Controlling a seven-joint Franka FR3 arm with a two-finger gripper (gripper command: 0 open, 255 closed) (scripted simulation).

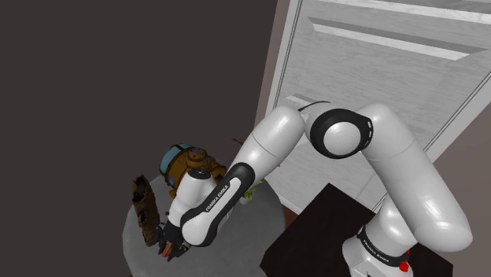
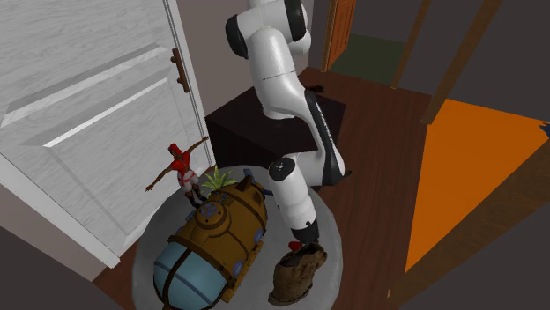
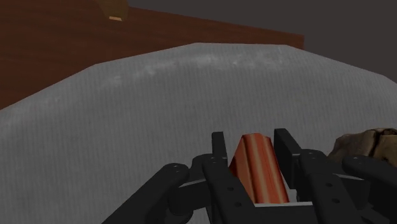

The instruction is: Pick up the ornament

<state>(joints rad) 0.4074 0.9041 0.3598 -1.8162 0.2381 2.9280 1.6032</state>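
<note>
Gripper: closed upon the ornament, which is clasped between both fingers.
Ornament: red-orange and striped, held low over the grey round table.
Brown lumpy object: seen just beside the gripper, on the table.

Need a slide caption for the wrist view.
Black fingers clasp a red-orange striped ornament, grey table beyond, a brown rock-like object beside the gripper.
</note>
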